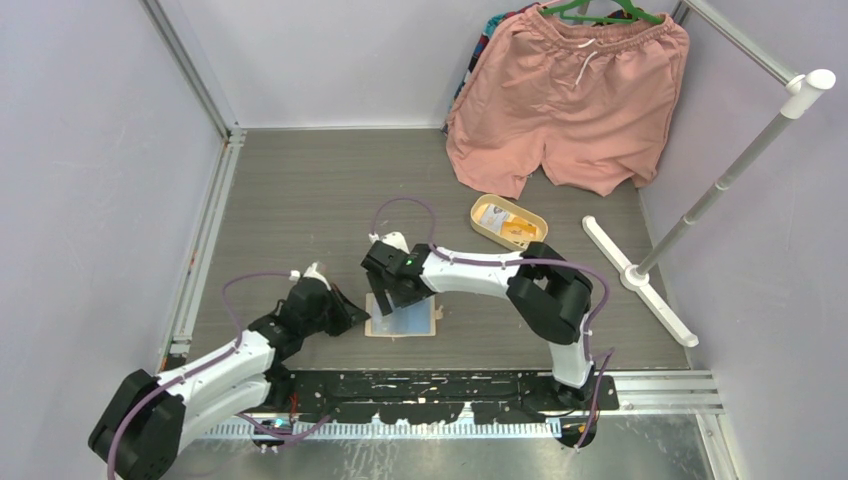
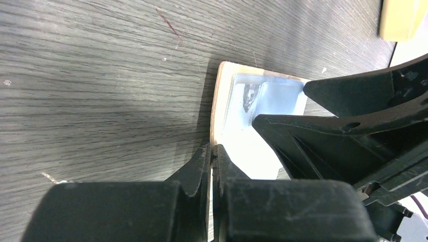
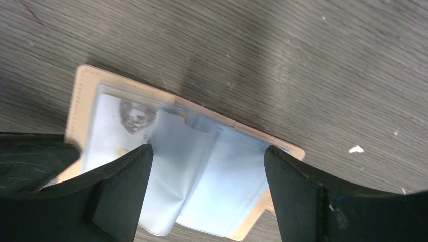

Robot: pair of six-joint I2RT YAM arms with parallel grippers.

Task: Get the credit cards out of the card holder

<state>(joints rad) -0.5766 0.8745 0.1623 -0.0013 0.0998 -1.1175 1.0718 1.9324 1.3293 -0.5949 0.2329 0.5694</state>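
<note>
Card holder [image 1: 405, 320] lies open flat on the table [image 1: 300, 200], inside face up, close to the near edge and between the two arms. Tan rim shows around pale bluish plastic sleeves [image 3: 202, 171], which are loose and partly lifted in the middle. A pale card [image 3: 118, 128] with a small portrait on it sits in the left pocket, inside the holder. Left pincer [image 1: 358, 314] is low at the holder's left edge, jaws fully closed. In the left wrist view its fingertips [image 2: 204, 156] touch the tan rim. The rim appears to be pinched between them, as a thin tan strip is visible in the gap. Right pincer [image 1: 400, 298] hangs directly over the open holder with jaws spread wide. In the right wrist view one finger is at each side of the sleeves, and it is gripping nothing. Whether the fingers touch the sleeves cannot be told. An orange-yellow card [image 1: 512, 226] lies in the oval tan tray [image 1: 535, 215], which sits well apart from the holder, toward the far right of the table. Pink shorts [image 1: 570, 100] hang on a green hanger at the back right. A white stand [image 1: 640, 278] rests at the right side of the table, with its pole leaning up and to the right.
</note>
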